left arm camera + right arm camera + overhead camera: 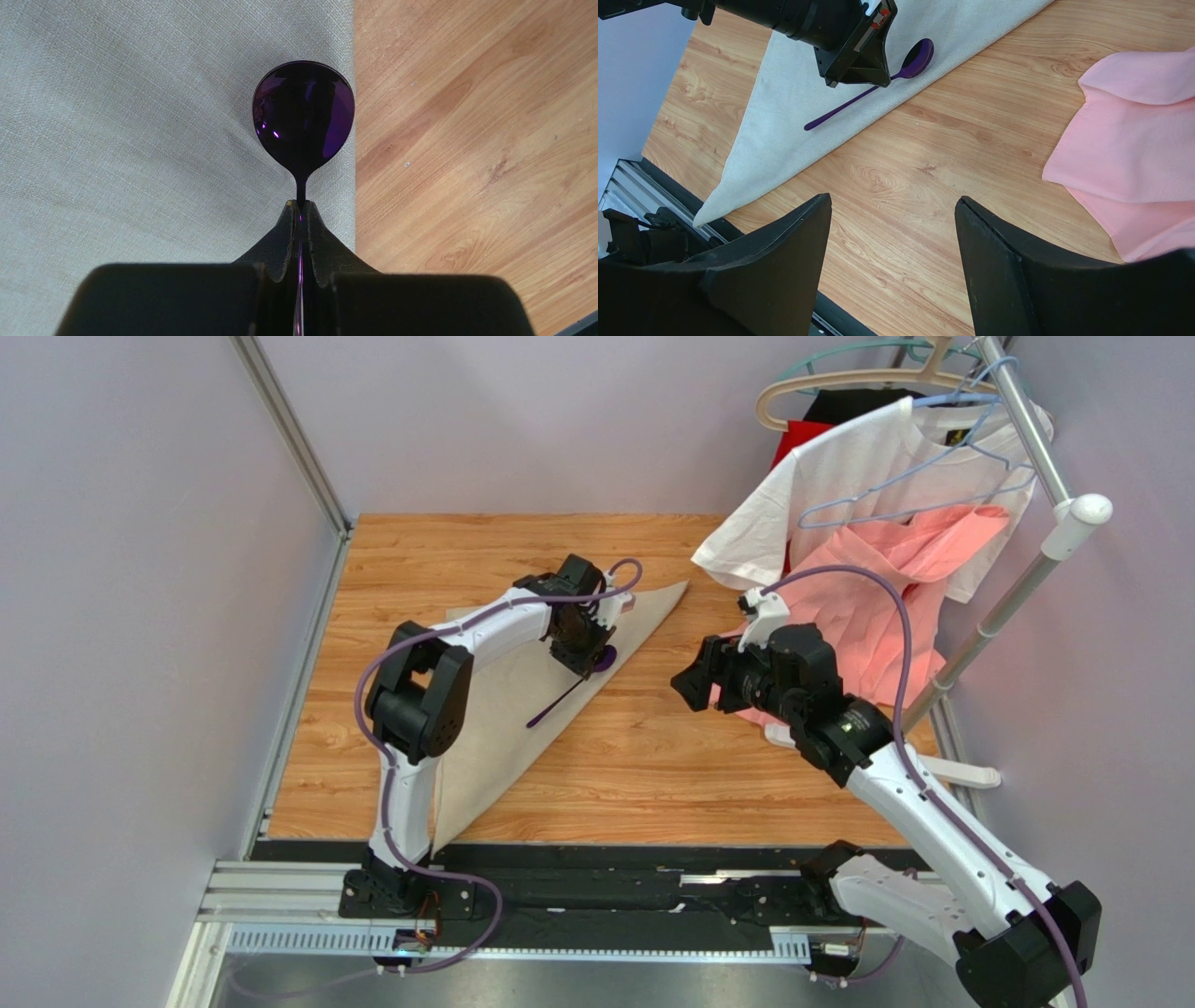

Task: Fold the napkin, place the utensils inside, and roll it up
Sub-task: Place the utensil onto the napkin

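Note:
The beige napkin (491, 735) lies on the wooden table folded into a triangle, its long edge running from the near left to the far middle. One purple spoon (568, 696) lies on it by that edge, head toward the far side. My left gripper (586, 651) is shut on the spoon's neck just behind the head (303, 115), low over the napkin (126, 126). The right wrist view shows the spoon (915, 59), the napkin (787, 105) and the left gripper (882, 75). My right gripper (690, 683) is open and empty (892, 203), above bare wood to the right of the napkin.
A salmon-pink garment (898, 602) hangs down onto the table's right side (1137, 133). A white T-shirt (856, 476) and hangers are on a slanted metal rack (1031, 567) at the back right. Grey walls close the left and back sides. A black rail (631, 875) runs along the near edge.

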Available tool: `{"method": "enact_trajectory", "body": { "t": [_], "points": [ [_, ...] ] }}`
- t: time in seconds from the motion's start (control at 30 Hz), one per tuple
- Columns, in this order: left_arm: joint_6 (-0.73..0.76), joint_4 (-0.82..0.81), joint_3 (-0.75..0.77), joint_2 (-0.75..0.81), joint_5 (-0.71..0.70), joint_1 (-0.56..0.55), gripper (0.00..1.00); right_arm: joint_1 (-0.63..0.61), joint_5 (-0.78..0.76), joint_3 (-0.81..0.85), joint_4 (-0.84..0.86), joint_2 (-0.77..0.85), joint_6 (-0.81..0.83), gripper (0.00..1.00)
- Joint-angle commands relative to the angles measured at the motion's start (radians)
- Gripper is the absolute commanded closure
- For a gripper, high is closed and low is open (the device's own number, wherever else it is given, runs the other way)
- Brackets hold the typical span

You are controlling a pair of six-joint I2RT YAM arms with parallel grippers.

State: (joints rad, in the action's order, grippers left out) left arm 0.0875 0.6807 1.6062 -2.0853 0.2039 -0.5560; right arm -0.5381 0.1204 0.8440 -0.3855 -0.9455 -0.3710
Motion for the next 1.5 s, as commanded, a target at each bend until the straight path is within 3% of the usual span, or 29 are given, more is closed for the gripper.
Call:
{"method": "enact_trajectory", "body": {
  "t": [0.0, 0.63, 1.47],
  "points": [
    [-0.003, 0.023, 0.044, -0.024, 0.008, -0.012, 1.00, 0.000, -0.016, 0.003, 0.022, 0.017, -0.014, 0.30],
    [-0.048, 0.092, 0.100, -0.090, -0.052, -0.024, 1.00, 0.000, -0.019, -0.003, 0.011, 0.056, -0.028, 0.30],
    [-0.080, 0.066, 0.074, -0.062, -0.090, -0.024, 1.00, 0.000, -0.019, -0.005, 0.004, 0.059, -0.031, 0.30]
  ]
}}
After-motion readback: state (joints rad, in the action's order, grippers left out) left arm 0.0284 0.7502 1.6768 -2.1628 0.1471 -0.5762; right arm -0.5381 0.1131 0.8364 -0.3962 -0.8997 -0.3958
